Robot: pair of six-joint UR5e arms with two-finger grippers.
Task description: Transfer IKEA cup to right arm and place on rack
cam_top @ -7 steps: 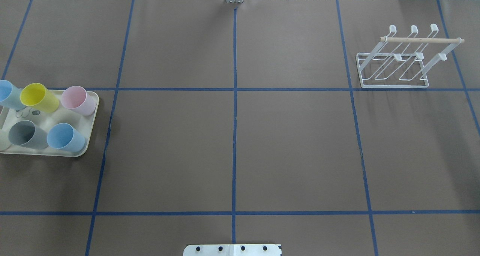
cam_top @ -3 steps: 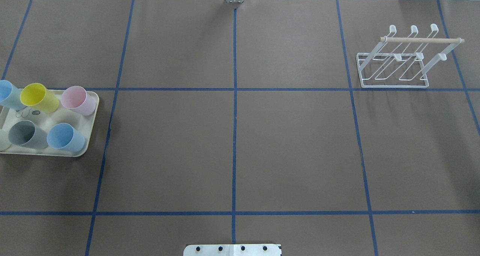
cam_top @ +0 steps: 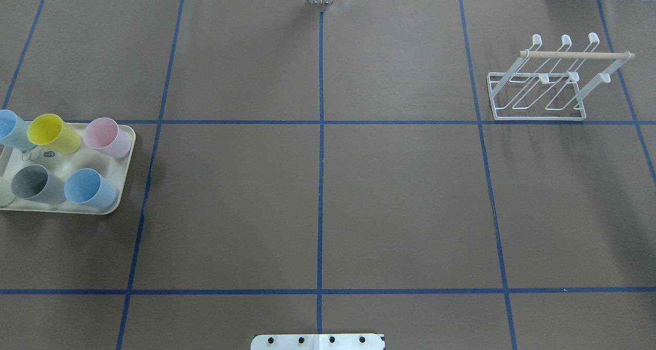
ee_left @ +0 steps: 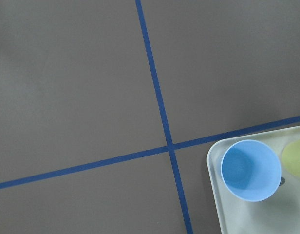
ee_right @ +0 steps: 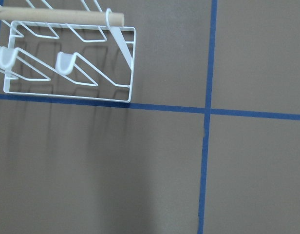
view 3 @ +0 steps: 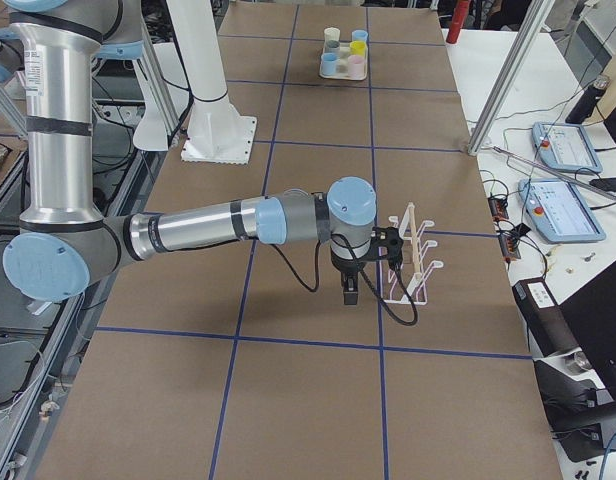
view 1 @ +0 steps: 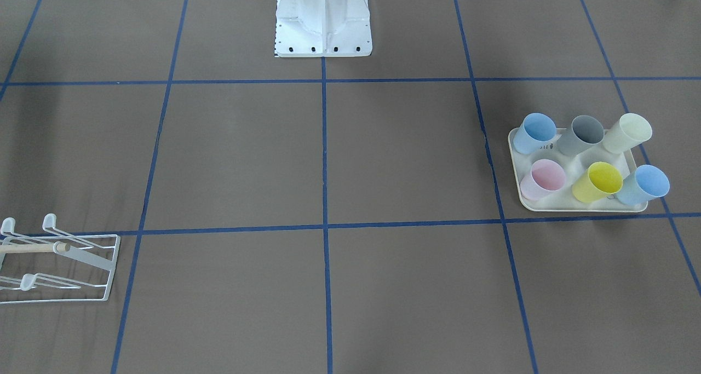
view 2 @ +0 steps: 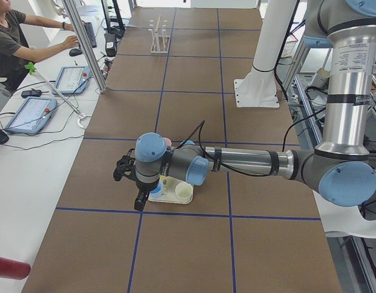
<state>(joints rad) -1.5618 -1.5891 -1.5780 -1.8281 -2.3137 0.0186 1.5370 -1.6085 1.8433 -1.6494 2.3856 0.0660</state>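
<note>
This is a robotics lab, set up as a test cell. The bench (cam_top: 410, 201) is covered in brown paper and marked off by a blue tape grid (cam_top: 321, 186), with a white pedestal (view 1: 323, 18) bolted to it. Two industrial jointed arms, the left arm (view 2: 249, 162) and the right arm (view 3: 208, 225), reach over it. A white side desk (view 3: 498, 70) holds a teach pendant (view 3: 563, 148). At far left an operator (view 2: 6, 43) sits at a keyboard (view 2: 90, 33) behind an aluminium frame post (view 2: 84, 46).

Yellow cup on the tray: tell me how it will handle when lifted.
The yellow cup looks thin-walled and empty, so probably light and a little flexible. Its smooth, tapered sides could slip. Neighbouring cups on the tray stand close; a nudge might tip them.
</note>
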